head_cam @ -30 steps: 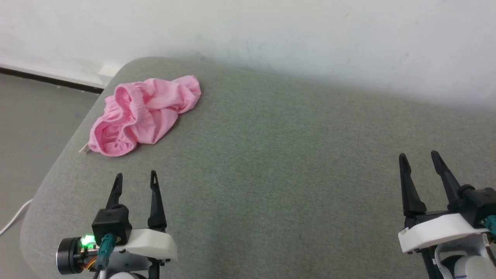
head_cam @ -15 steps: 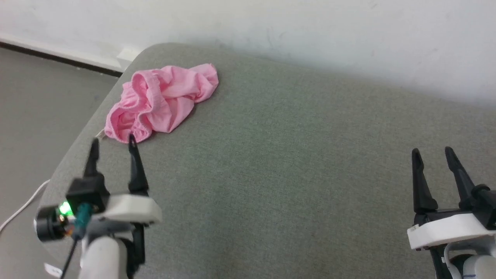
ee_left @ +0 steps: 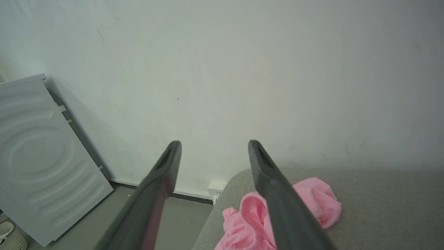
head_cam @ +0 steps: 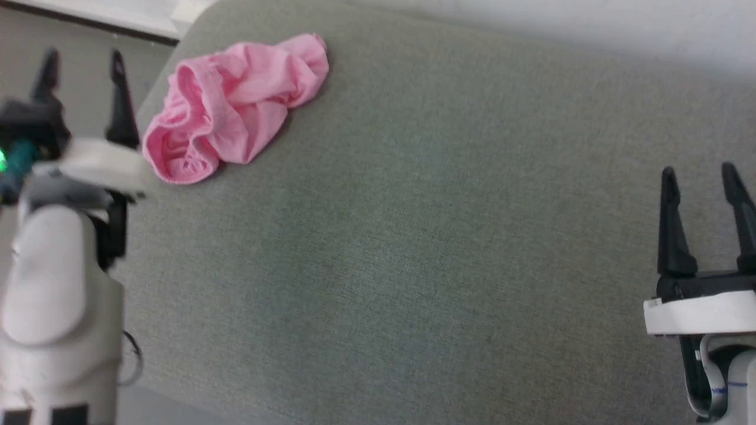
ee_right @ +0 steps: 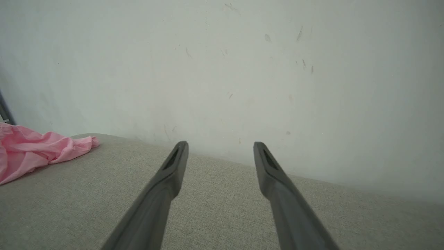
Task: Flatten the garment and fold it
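A wide grey upholstered surface (head_cam: 425, 248) was seen set against a pale wall (ee_left: 222, 69). The garment (head_cam: 230, 106) was found crumpled at the surface's far left corner. The left gripper (head_cam: 84, 59) was seen just left of it, and the right gripper (head_cam: 699, 171) well apart. Both were spread wide, with nothing gripped.

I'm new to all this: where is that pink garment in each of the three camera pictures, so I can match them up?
Head view: the garment lies crumpled at upper left, near a rounded corner of the grey cushion.
Left wrist view: bottom, right of centre, partly behind one dark finger.
Right wrist view: far left edge, about mid height.
Shared landmark: the cushion's far edge meeting the white wall.
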Motion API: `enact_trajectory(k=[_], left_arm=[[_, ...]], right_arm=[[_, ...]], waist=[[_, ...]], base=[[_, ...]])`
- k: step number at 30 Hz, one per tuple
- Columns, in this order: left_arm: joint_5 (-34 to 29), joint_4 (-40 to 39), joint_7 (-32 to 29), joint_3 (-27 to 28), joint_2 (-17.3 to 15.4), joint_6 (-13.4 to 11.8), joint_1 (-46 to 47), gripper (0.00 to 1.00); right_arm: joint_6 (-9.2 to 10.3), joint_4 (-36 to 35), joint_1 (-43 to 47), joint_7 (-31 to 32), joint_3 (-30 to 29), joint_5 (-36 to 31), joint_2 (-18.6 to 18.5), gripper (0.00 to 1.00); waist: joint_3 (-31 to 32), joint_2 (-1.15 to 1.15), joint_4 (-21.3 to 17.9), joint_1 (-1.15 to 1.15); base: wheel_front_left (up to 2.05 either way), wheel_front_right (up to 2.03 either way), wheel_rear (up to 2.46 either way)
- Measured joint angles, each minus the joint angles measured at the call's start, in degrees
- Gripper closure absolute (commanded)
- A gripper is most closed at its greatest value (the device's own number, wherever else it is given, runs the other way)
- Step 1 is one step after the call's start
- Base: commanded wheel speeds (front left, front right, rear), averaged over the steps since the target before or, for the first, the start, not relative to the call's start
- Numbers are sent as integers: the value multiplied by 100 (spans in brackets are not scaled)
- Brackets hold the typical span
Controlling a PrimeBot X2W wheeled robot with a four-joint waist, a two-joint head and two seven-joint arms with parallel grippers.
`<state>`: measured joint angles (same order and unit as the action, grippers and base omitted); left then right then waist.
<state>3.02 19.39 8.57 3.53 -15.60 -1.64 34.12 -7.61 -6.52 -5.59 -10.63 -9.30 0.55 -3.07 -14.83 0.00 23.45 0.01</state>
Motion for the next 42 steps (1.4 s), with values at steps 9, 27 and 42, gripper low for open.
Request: enact_trajectory(k=[9, 27, 42], left_arm=[[621, 1298, -1402, 54, -568, 647, 1518, 0], [2986, 2458, -4608, -959, -1789, 824, 2653, 0], [3505, 3009, -5026, -1769, -2161, 872, 2861, 100]], right_arm=[[0, -245, -461, -102, -22, -158, 3, 0], [0, -526, -1044, -312, -174, -73, 7, 0], [0, -457, -1173, -409, -182, 156, 7, 0]], waist=[[-851, 0, -97, 0], [-2091, 0, -812, -1], [-2237, 0, -1197, -1]], base=[[0, 0, 0], [0, 0, 0], [0, 0, 0]])
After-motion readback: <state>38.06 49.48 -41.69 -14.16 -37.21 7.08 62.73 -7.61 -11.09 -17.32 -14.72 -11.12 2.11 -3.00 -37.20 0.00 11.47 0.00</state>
